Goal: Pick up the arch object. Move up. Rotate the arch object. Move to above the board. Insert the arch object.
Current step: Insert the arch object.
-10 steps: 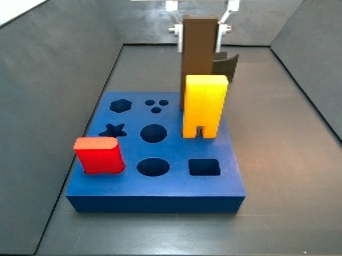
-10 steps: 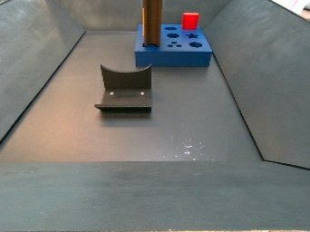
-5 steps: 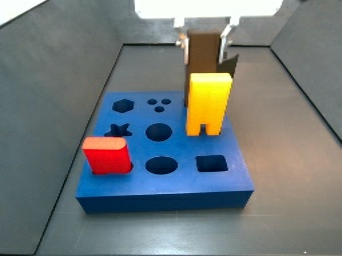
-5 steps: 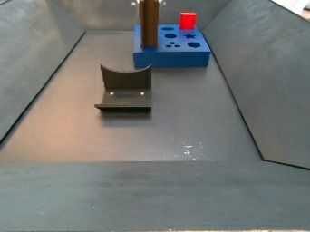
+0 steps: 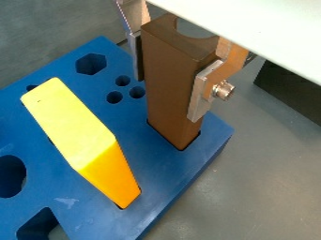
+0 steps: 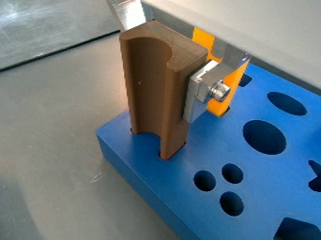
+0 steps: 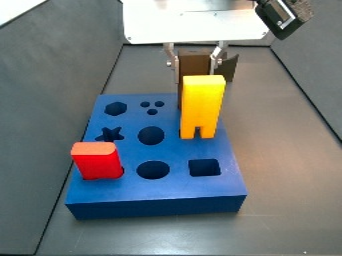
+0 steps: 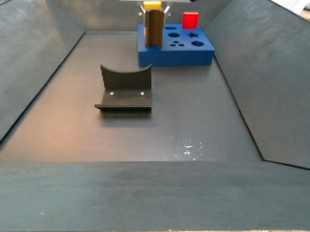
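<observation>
The arch object (image 5: 174,89), a tall brown block with a curved notch at its top end, stands upright with its lower end down in the blue board (image 5: 191,161) near a corner. My gripper (image 5: 170,67) is shut on it, silver fingers (image 5: 207,86) pressed on two opposite sides. Both wrist views show this: arch (image 6: 153,89), gripper (image 6: 163,56), board (image 6: 257,173). In a side view the gripper (image 7: 197,50) hangs over the board's (image 7: 154,200) far edge, with the arch (image 7: 199,58) mostly hidden behind a yellow block. It also shows in a side view (image 8: 152,32).
A yellow arch-shaped block (image 7: 201,105) stands in the board just in front of the brown one. A red block (image 7: 96,160) sits in the board's near left corner. The fixture (image 8: 123,89) stands on the grey floor apart from the board (image 8: 182,56). Grey walls surround the floor.
My gripper has come straight down with the arch object. The brown block's lower end has sunk into the board, and it now shows far less above the yellow block.
</observation>
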{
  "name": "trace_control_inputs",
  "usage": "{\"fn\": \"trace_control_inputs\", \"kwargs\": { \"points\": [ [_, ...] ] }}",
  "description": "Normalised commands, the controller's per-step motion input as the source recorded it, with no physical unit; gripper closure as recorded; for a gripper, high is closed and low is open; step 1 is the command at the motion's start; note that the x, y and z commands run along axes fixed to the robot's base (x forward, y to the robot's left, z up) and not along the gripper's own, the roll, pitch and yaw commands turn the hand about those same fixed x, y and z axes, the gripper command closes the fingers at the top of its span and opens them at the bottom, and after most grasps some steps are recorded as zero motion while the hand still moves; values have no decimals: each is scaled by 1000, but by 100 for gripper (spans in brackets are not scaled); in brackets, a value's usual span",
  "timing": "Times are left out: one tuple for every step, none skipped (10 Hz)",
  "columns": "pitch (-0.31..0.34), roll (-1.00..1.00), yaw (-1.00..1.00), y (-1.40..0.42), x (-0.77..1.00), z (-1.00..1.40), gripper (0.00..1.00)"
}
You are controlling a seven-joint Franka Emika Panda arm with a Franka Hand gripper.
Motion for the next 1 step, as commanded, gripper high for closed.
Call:
{"fn": "trace_control_inputs", "kwargs": {
  "points": [
    [0,0,0,0,0,0,100]
  ]
}}
